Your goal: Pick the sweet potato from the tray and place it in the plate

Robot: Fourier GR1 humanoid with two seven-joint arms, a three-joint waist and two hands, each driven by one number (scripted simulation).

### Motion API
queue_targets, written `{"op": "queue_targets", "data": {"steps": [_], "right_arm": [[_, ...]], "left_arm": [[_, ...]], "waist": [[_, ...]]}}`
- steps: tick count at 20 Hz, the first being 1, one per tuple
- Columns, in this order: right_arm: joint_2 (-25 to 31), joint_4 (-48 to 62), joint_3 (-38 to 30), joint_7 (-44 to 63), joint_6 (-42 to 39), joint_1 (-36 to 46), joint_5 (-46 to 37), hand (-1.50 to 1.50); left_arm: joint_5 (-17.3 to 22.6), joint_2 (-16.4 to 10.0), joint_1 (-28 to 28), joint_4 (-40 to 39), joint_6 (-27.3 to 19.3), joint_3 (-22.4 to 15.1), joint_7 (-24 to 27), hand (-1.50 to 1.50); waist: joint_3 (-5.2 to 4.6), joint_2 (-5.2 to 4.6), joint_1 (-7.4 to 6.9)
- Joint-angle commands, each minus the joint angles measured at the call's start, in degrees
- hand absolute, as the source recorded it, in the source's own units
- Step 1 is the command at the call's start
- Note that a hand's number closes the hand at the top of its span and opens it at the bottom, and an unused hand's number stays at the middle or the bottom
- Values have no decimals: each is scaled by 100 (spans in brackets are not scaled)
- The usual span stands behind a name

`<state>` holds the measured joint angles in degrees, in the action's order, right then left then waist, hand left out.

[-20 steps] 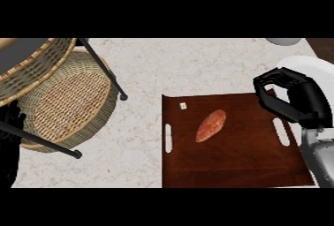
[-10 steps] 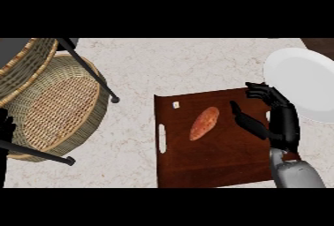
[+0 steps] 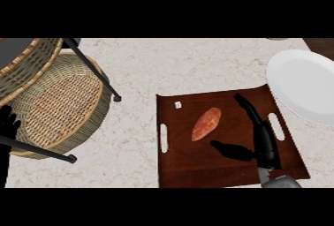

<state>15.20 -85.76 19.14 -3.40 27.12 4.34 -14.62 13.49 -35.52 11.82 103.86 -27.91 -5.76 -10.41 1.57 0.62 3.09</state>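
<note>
Sweet potato [image 3: 206,124] is lying on the dark brown wooden tray [image 3: 195,165], slightly left of the tray's centre, nothing touching it. It is looking like an elongated orange-pink tuber, tapered at both ends, with paler mottling on the skin; the long axis is running diagonally, upper end leaning toward the tray's right side. A small white square [image 3: 176,104] is sitting near the tray's upper left corner. Right hand [image 3: 263,142] is hovering over the tray's right half, just beside the sweet potato and apart from it; the fingers [image 3: 244,104] are stretching straight toward the tray's far edge, and the thumb [image 3: 229,149] is spreading away toward the tray's middle, so the hand is standing apart and gripping nothing. The white plate [image 3: 306,86] is lying off the tray's upper right corner, close to its edge. Left hand [image 3: 8,123] is resting well to the left of the tray, fingers up and relaxed, in front of a wicker basket [image 3: 62,103].
</note>
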Motion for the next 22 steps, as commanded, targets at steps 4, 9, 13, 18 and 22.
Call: {"op": "queue_targets", "data": {"steps": [4, 9, 13, 18, 22], "right_arm": [[810, -96, 319, 1582, -693, 445, -888, -150], [886, -115, 639, 2710, -1739, 876, -807, -150], [873, -278, 817, 3487, -2422, 1015, -589, -150], [714, -164, 805, 4062, -2778, 1395, -473, -150], [764, -196, 728, 4097, -2893, 1379, -399, -150]], "left_arm": [[157, 601, -281, -375, 308, -774, -219, 0], [50, 721, -295, -315, 309, -894, -305, 0], [62, 724, -256, -418, 451, -778, -179, 0], [-60, 876, -618, -602, 407, -830, -339, 0], [-48, 868, -453, -594, 557, -761, -298, 0]], "waist": [[-208, -104, 41], [-203, -124, -20], [-194, -98, -65], [-180, -132, -28], [-171, -106, -76]]}}
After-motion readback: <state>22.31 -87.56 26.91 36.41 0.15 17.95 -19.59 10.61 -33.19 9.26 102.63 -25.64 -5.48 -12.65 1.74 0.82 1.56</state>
